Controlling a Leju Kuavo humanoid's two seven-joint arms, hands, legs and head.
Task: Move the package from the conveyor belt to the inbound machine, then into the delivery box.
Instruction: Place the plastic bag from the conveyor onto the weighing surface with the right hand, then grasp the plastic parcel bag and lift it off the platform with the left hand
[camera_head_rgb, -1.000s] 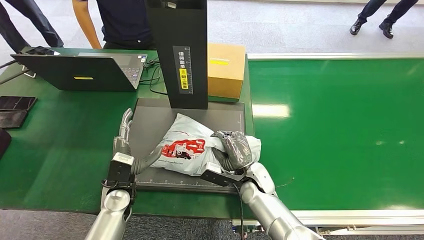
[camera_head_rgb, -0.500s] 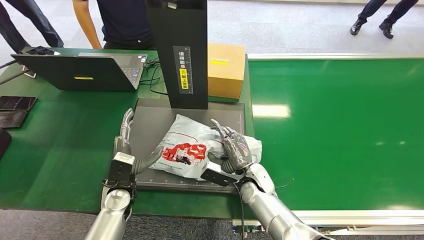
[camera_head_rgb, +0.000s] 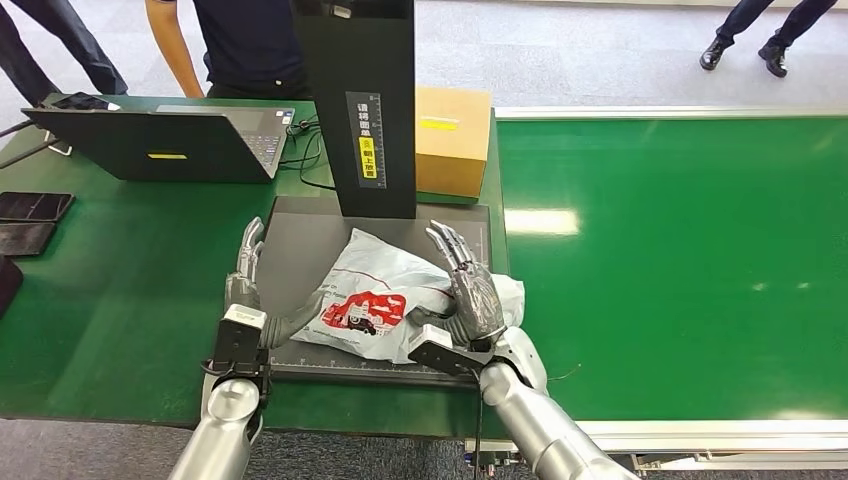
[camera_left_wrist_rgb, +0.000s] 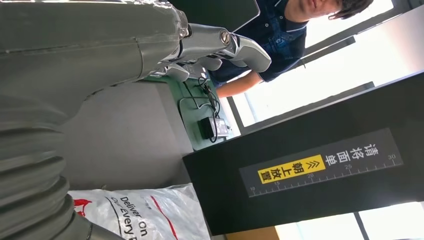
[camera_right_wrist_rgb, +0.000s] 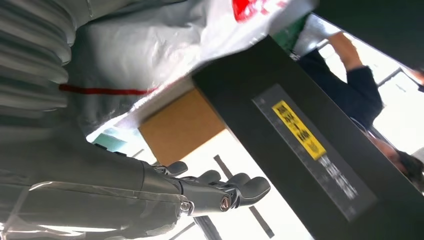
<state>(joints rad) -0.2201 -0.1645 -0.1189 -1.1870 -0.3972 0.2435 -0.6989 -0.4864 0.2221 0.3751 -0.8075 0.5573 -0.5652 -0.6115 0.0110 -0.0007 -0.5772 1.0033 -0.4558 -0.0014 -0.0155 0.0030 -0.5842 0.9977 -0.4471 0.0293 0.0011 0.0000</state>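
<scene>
Both robot hands spread (holding nothing): left robot hand (camera_head_rgb: 245, 272), right robot hand (camera_head_rgb: 468, 285) flank package (camera_head_rgb: 375, 295).

We are in a parcel-sorting or logistics test area. A wide green conveyor belt (camera_head_rgb: 680, 260) runs off at our 2 o'clock inside a metal frame. At 12 o'clock stands a dark scanning platform (camera_head_rgb: 300, 250) with a black column (camera_head_rgb: 362, 100) bearing a yellow label and ruler marks. A cardboard box (camera_head_rgb: 452, 140) sits just behind it, an open laptop (camera_head_rgb: 160, 140) at 10 o'clock, and people (camera_head_rgb: 240, 45) stand on grey flooring beyond.
</scene>
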